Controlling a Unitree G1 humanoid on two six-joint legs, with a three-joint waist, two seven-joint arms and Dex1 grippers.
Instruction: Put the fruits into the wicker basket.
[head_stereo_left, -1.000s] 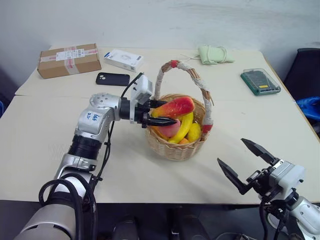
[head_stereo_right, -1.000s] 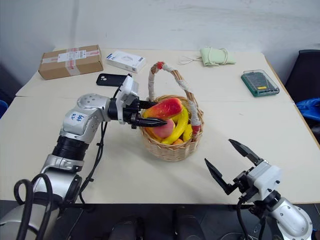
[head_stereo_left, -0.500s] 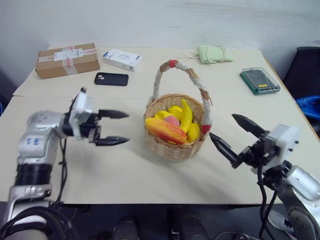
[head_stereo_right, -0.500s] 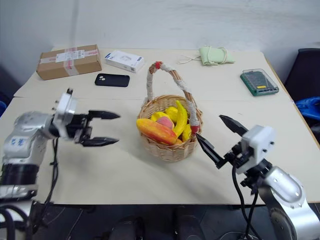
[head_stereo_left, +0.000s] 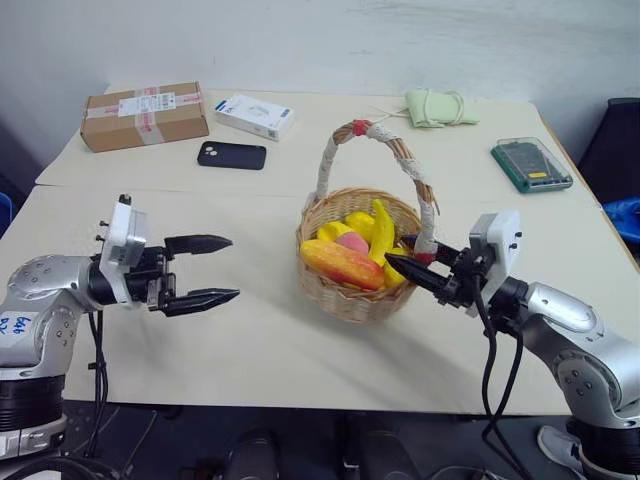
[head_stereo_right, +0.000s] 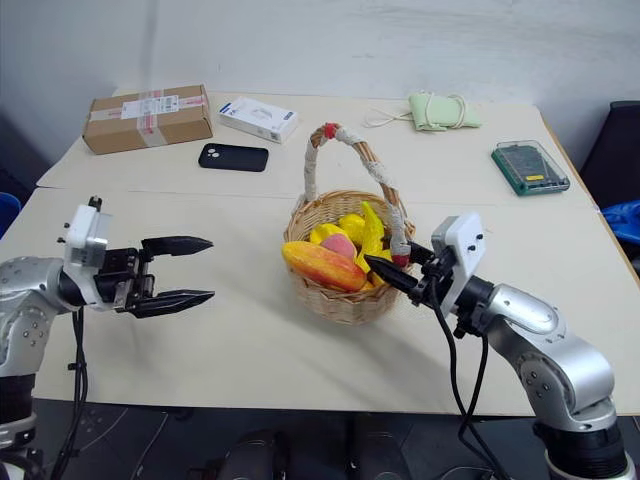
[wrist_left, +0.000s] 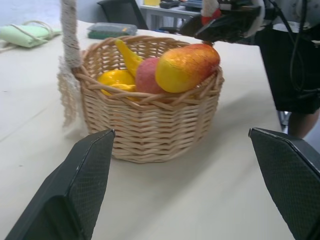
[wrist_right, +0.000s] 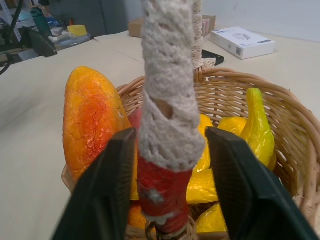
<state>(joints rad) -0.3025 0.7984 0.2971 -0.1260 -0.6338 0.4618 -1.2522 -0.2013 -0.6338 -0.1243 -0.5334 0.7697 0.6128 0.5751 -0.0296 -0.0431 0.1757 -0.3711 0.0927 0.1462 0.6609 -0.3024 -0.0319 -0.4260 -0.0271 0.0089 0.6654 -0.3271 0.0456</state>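
Note:
The wicker basket (head_stereo_left: 355, 298) stands mid-table, its cloth-wrapped handle (head_stereo_left: 340, 135) arching over it. The red-to-yellow mango (head_stereo_left: 340, 265) lies across the near rim, inside the basket. Behind it the pink peach (head_stereo_left: 351, 241) sits among yellow fruit. My right gripper (head_stereo_left: 402, 255) is on the basket's right side. In the right wrist view its fingers (wrist_right: 107, 185) are closing on both sides of the handle's red end (wrist_right: 161, 192). My left gripper (head_stereo_left: 235, 267) hovers to the left of the basket, well apart from it. It is open wide and holds nothing.
A yellow banana (head_stereo_left: 383, 230) and other yellow fruits share the basket. At the back lie a cardboard box (head_stereo_left: 145, 115), a white box (head_stereo_left: 253, 116) and a black phone (head_stereo_left: 232, 155). A green pouch (head_stereo_left: 440, 106) and a green case (head_stereo_left: 531, 164) lie back right.
My left gripper let go of the mango, which now lies in the basket, then pulled back left and opened wide. My right gripper rose, moved left to the handle and is closing on its red end.

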